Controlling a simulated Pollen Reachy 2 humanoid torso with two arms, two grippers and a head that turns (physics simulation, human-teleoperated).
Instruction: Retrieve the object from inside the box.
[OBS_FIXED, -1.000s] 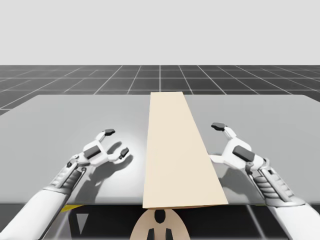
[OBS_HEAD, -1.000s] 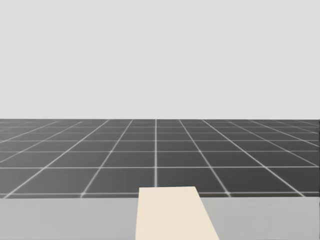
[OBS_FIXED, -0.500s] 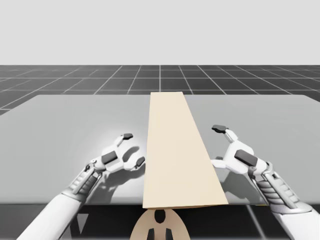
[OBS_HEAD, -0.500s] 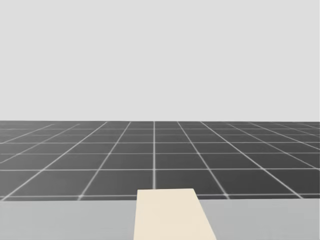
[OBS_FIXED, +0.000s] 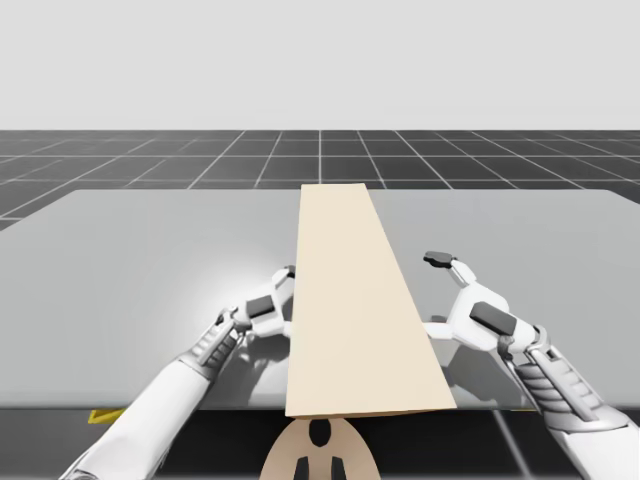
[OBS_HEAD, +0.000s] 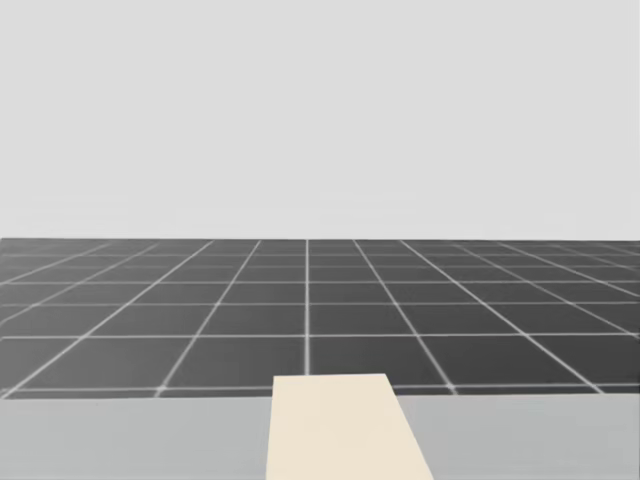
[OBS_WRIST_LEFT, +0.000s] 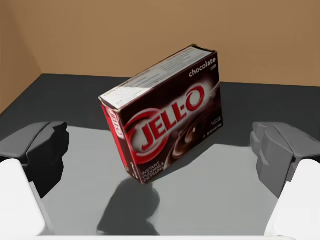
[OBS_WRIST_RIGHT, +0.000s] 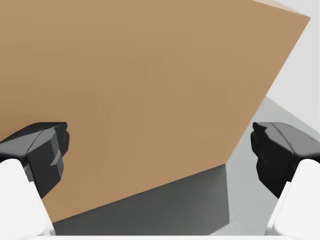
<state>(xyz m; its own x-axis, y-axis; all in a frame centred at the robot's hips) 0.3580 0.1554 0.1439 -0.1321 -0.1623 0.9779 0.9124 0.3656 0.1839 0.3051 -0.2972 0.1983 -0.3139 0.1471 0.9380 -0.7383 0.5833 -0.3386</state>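
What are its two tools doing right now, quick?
Left tool: open, dark red box ahead, untouched.
Right tool: open, facing the tan box.

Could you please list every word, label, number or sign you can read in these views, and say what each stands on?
Dark brown rectangular box, front face: a large white-and-red brand word and a small white word at one corner; brand print, so left unquoted.
Same box, under the brand word and on its pale narrow side: fine print, too small to read.
Tan cardboard box and grey table: no text.
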